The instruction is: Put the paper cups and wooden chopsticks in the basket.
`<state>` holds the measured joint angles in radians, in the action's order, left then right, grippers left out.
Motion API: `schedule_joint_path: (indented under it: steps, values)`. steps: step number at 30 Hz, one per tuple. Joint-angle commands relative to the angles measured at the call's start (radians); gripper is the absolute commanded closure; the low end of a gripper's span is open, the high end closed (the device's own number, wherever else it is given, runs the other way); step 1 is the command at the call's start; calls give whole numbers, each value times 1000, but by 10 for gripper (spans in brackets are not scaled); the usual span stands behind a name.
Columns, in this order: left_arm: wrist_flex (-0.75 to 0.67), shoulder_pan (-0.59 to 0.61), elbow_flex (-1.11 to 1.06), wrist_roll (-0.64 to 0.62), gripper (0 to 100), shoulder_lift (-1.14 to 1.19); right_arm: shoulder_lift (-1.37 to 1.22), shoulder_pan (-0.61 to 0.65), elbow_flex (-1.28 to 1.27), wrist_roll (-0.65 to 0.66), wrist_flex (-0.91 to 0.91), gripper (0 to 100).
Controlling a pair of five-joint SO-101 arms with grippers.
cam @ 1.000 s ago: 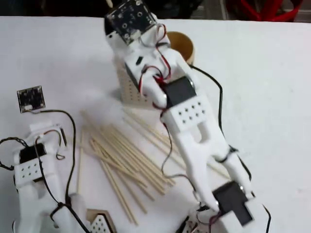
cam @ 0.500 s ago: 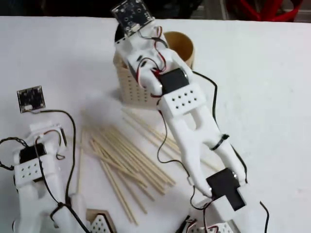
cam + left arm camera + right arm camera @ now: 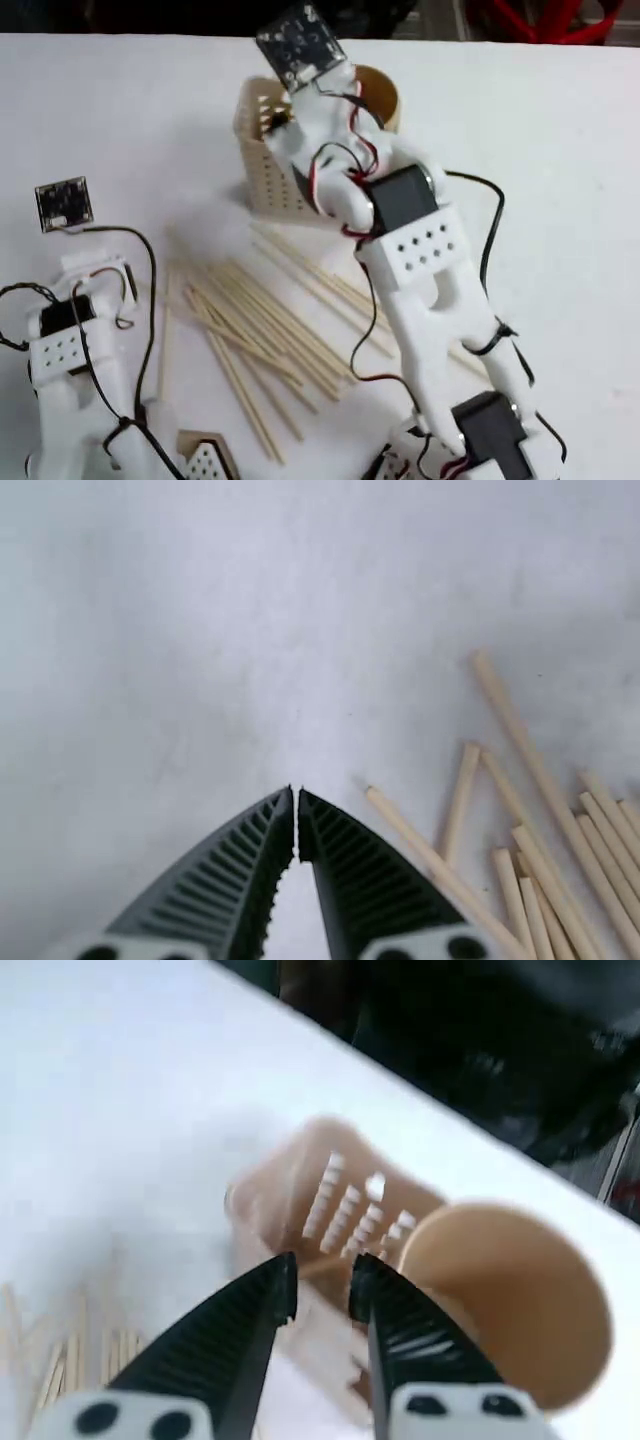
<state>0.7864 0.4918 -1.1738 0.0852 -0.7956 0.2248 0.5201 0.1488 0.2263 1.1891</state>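
High view: right arm lies over chopsticks, right gripper parted above basket beside paper cup; left gripper clenched.

A cream perforated basket stands upright at the upper centre of the high view, its top open. A tan paper cup sits inside it on the right. Pale wooden chopsticks lie scattered and crisscrossed on the counter below the basket, toward the lower centre-left.
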Motion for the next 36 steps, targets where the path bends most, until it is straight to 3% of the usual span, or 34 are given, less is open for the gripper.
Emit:
schedule_joint_path:
  steps: [1,7,12,21,24,36]
  values:
    - [-23,8,5,9,970,-30,48,13,14,-6,120,897]
    - [-23,8,5,9,970,-30,39,97,11,-2,346,897]
    - [-23,8,5,9,971,-28,39,174,-132,-2,369,897]
    - [-23,8,5,9,971,-28,38,209,-508,2,54,888]
    - [-23,8,5,9,970,-27,38,231,-586,2,-22,832]
    - [-23,8,5,9,970,-25,-176,343,-620,2,-191,818]
